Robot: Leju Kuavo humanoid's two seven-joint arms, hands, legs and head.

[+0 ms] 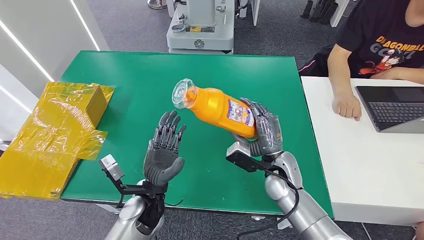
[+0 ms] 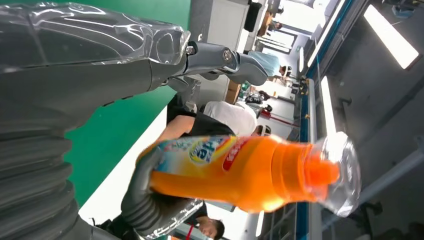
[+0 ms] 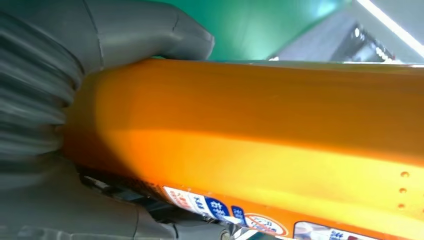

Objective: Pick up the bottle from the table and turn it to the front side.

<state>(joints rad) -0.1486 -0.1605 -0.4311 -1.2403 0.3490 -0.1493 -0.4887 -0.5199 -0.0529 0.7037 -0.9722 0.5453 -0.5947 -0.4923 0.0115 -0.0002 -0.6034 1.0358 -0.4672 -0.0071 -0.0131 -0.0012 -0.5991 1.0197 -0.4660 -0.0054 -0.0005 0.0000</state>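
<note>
My right robot hand [image 1: 265,131] grips the bottle [image 1: 216,106], tipped toward ten o'clock; my left robot hand [image 1: 164,150] is empty, fingers spread. A loose grip could drop it onto the desk [image 1: 135,75].

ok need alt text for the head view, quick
The robot's right hand holds an orange bottle tilted above a green table, clear cap toward the open left hand. A person sits at a laptop.

The head view looks forward and down from high on the robot over the green counter [image 1: 150,90]. The left wrist view, turned sideways, looks across at the orange bottle [image 2: 240,170], which the head view shares. The right wrist view sits pressed close against that bottle's side.
</note>
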